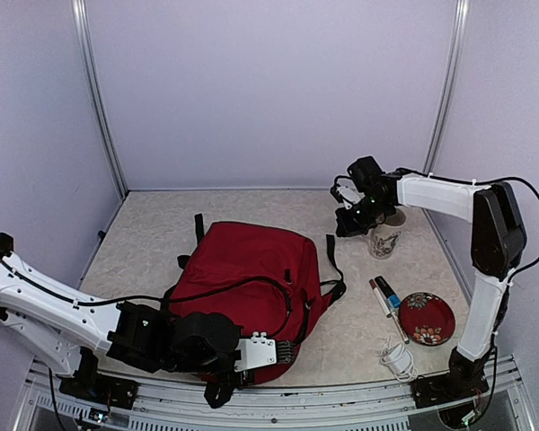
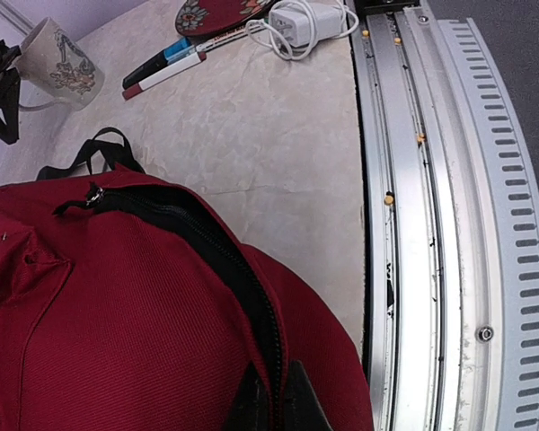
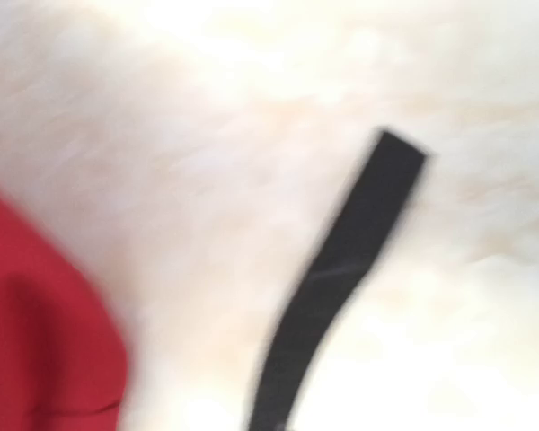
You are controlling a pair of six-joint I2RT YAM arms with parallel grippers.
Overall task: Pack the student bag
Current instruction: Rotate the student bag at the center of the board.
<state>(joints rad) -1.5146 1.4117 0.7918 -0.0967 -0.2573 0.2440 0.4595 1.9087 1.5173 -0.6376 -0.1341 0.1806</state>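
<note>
Dark-red student bag (image 1: 247, 256) with black zipper (image 2: 216, 244), red floral plate (image 1: 427, 317), cream patterned mug (image 1: 386, 241).

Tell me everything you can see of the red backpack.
The student bag is a large dark-red backpack of woven fabric, lying flat on the table. A black zipper curves across it, shut where visible, with a metal pull at one end. Black straps trail onto the table at its far and right sides. The left gripper is pinched shut on the zipper line at the bag's near edge.
</note>
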